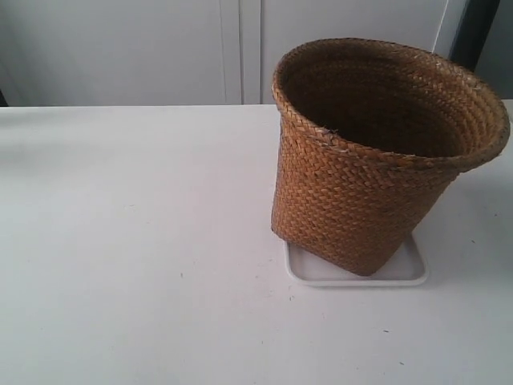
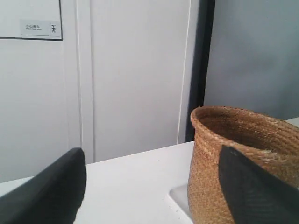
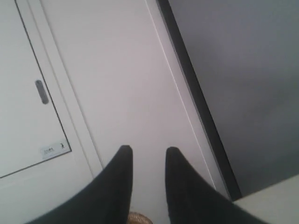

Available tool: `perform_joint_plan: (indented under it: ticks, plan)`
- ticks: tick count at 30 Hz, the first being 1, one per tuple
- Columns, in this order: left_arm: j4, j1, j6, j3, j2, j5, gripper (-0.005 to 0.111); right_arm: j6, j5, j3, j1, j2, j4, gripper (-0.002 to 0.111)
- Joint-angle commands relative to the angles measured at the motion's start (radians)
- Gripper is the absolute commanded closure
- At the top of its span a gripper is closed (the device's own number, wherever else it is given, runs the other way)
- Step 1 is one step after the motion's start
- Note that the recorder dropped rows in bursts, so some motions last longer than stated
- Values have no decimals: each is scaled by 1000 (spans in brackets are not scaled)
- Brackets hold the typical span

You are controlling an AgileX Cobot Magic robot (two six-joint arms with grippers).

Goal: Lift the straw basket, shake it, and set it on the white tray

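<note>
The straw basket [image 1: 353, 208] stands on the white tray [image 1: 405, 271] at the table's right side, leaning a little, its base covering most of the tray. No gripper shows in the exterior view. In the left wrist view my left gripper [image 2: 152, 158] is wide open with nothing between its fingers; the basket [image 2: 210, 177] and a corner of the tray [image 2: 180, 196] lie beyond one finger. My right gripper [image 3: 148, 149] points up at the wall, its fingers apart and nothing held; a sliver of the basket [image 3: 138, 218] peeks out low between them.
The white table [image 1: 120, 241] stretches left of the basket. White cabinet doors [image 1: 160, 48] stand behind the table, with a dark vertical strip [image 1: 473, 32] at the right. A grey wall [image 2: 257, 56] rises behind the basket in the left wrist view.
</note>
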Motion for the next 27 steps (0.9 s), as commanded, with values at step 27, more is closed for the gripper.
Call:
perform_joint_plan:
  ticks: [27]
  plan:
    - [432, 0, -434, 431, -118, 115, 27, 2, 99, -1, -6, 0, 9, 84]
